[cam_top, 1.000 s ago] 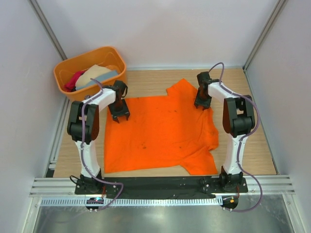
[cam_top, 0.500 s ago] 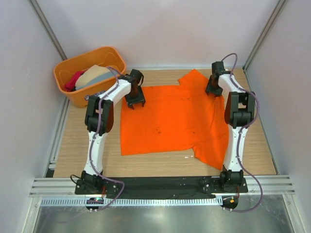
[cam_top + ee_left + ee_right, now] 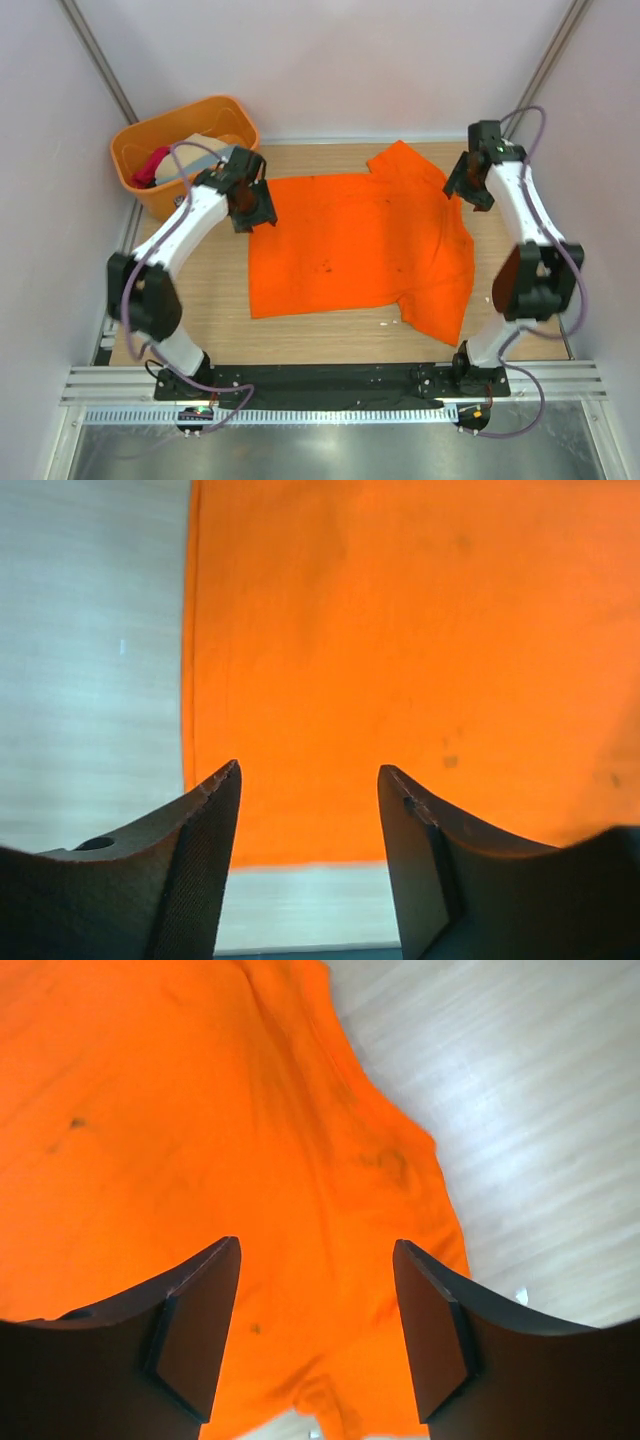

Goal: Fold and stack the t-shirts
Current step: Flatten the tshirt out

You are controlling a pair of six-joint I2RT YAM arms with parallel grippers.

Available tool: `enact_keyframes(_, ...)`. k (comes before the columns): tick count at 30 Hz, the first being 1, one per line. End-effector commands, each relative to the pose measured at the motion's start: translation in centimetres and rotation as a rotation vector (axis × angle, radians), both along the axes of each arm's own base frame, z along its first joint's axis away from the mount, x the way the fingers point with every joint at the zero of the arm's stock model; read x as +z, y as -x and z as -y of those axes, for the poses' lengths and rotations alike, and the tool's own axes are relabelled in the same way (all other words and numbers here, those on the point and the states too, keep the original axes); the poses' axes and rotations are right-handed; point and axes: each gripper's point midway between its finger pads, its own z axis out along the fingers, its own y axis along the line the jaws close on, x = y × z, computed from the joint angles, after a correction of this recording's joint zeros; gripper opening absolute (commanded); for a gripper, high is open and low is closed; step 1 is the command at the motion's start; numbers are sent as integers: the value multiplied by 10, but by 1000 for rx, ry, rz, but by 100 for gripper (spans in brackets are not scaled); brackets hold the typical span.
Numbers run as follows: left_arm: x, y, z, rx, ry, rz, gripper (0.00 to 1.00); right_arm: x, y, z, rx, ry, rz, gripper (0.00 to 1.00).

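The orange t-shirt (image 3: pixel 360 245) is seen spread nearly flat on the wooden table (image 3: pixel 200 300), hem to the left and neck to the right. One sleeve points far and the other is bunched at the near right.

It is judged to be light, soft and limp. No shape will be kept once it is lifted, and the free part will hang and drag. Thin cloth lying flat is hard to catch except at an edge, so a hold is best taken at a corner or along a hem, where the layers can be pinched against the wood.

The left gripper (image 3: pixel 255 212) is moving well above the left hem edge, jaws spread with nothing between them. In its wrist view the left edge of the cloth runs beneath the left finger.

The right gripper (image 3: pixel 470 190) is held at the far right edge, beside the far sleeve and shoulder. Its jaws are likewise spread and empty, with the cloth's edge under them.

The other t-shirts (image 3: pixel 158 163) are piled in the orange tub (image 3: pixel 215 103) at the far left, near the left gripper and well apart from the right one.
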Motion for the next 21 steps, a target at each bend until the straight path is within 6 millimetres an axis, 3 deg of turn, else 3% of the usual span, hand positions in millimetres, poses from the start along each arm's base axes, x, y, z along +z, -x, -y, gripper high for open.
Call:
enact_keyframes(1, -8, 65, -11, 24, 51, -73, 56, 4, 78, -10, -68, -82, -46, 67)
enact_keyframes(3, -4, 88, -15, 62, 96, -58, 52, 1, 107, -21, -113, -156, -38, 58)
enact_keyframes(4, -20, 109, -17, 65, 109, -110, 50, -8, 136, -25, -133, -183, -45, 56)
enact_keyframes(5, -24, 117, -18, 75, 122, -119, 48, -13, 150, -27, -149, -202, -54, 52)
enact_keyframes(6, -22, 125, -19, 107, 147, -106, 45, -20, 163, -30, -176, -222, -66, 51)
enact_keyframes(7, -38, 138, -23, 117, 144, -140, 45, -32, 188, -32, -191, -235, -90, 51)
enact_keyframes(10, -55, 155, -33, 155, 140, -164, 45, -61, 225, -39, -251, -307, -161, 50)
enact_keyframes(16, -77, 158, -51, 185, 121, -199, 44, -82, 251, -40, -293, -319, -187, 50)
enact_keyframes(21, -90, 164, -42, 181, 157, -270, 42, -92, 263, -26, -328, -241, -234, 51)
